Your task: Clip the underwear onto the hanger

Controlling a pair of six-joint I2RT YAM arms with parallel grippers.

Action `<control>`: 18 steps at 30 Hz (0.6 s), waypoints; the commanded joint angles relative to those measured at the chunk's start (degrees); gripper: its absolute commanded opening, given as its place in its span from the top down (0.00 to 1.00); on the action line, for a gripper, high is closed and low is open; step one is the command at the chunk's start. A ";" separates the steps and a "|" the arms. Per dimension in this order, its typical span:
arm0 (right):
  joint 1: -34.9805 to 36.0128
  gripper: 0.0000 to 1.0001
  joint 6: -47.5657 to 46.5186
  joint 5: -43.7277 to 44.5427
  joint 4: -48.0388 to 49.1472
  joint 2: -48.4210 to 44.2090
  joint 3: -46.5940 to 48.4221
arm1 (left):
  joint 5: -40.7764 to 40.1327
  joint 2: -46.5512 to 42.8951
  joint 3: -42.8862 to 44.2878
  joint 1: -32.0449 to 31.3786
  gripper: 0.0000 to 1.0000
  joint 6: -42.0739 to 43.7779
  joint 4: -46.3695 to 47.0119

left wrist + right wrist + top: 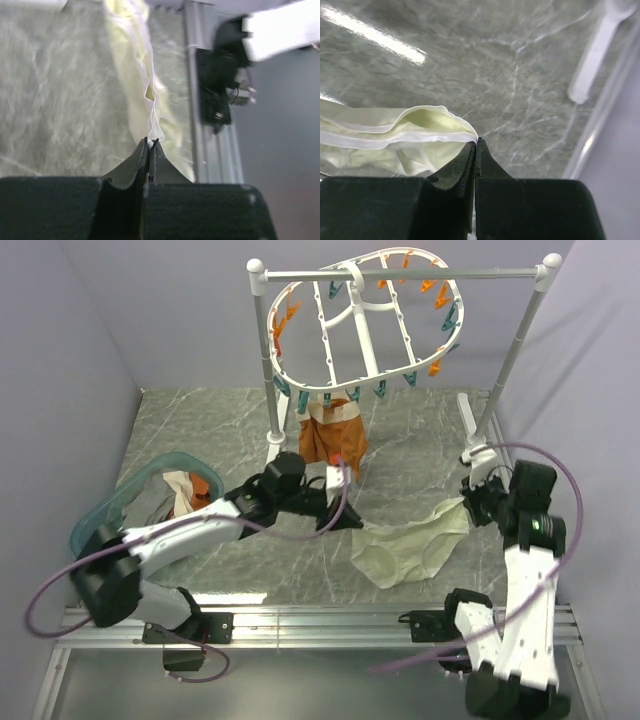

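The pale cream-yellow underwear is held up above the marble table between the two arms. My left gripper is shut on its left waistband edge; in the left wrist view the white hem is pinched at the fingertips. My right gripper is shut on the right corner, where the folded waistband runs into the closed tips. The hanger, a white oval ring with orange and teal clips, hangs tilted from the rail at the back, well above and behind the underwear.
An orange-brown garment hangs clipped under the hanger's front rim. The white rail stand spans the back, with legs at left and right. A teal basket with clothes sits at the left. Purple walls enclose the table.
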 commanded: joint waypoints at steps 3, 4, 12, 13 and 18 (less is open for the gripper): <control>-0.25 1.00 5.01 3.41 17.98 17.24 -2.48 | -3.85 14.05 6.00 4.90 1.00 -9.24 4.01; -0.25 1.00 6.15 3.15 19.23 22.23 -1.87 | -5.07 16.94 6.27 4.91 1.00 -7.50 4.72; -0.25 0.98 7.38 3.49 30.29 36.25 -0.80 | -11.84 26.89 9.95 4.99 0.94 -1.33 10.79; -0.16 0.94 8.61 3.76 31.36 37.47 -0.81 | -12.37 28.55 11.01 5.08 0.92 -1.24 10.01; -0.25 0.44 10.20 3.51 31.20 38.37 1.13 | -11.07 27.44 13.40 5.61 0.70 1.66 7.37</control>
